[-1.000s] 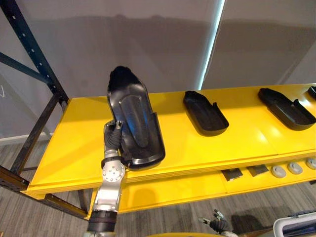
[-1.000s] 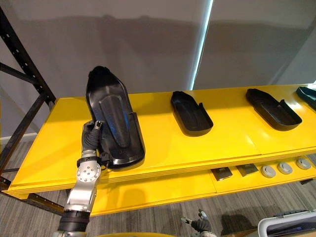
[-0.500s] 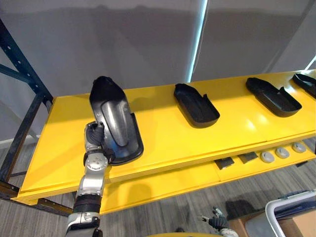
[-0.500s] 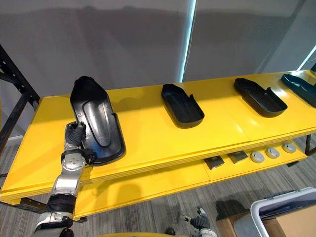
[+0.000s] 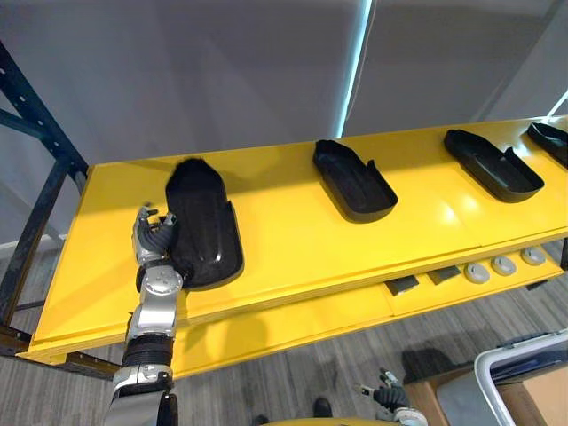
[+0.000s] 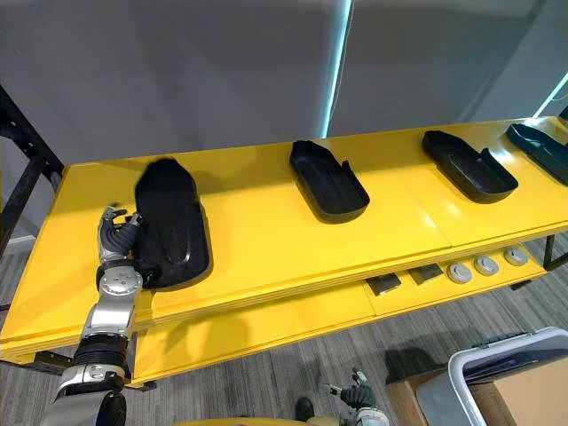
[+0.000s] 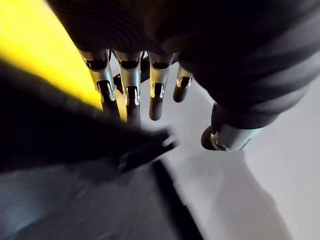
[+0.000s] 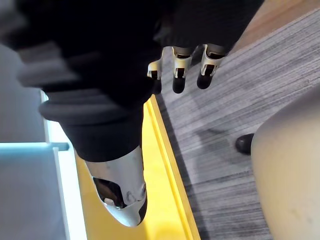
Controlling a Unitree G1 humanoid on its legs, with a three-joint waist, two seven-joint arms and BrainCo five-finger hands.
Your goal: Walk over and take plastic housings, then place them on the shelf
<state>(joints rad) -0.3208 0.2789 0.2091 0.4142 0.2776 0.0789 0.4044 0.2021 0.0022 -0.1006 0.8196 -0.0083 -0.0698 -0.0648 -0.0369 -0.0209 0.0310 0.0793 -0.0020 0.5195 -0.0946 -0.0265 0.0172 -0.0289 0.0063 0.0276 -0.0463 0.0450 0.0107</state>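
Housing: the black plastic housing lay flat on the left part of the yellow shelf, its near end close to the front edge.
Left hand: at the housing's left rim, fingers partly curled and still opening, gripping nothing; whether they touched the rim could not be told.
Right hand: well above the floor, in front of the shelf, fingers relaxed, empty.
Risk: a fingertip catching the rim as the arm drew back could drag the housing over the front edge.
Neighbouring housings: well apart, unlikely to be struck.

- Eye views: above the shelf's front, looking down, sharing its top.
- Left wrist view: very close over the shelf.
- Right wrist view: by the shelf's front edge, facing the floor.
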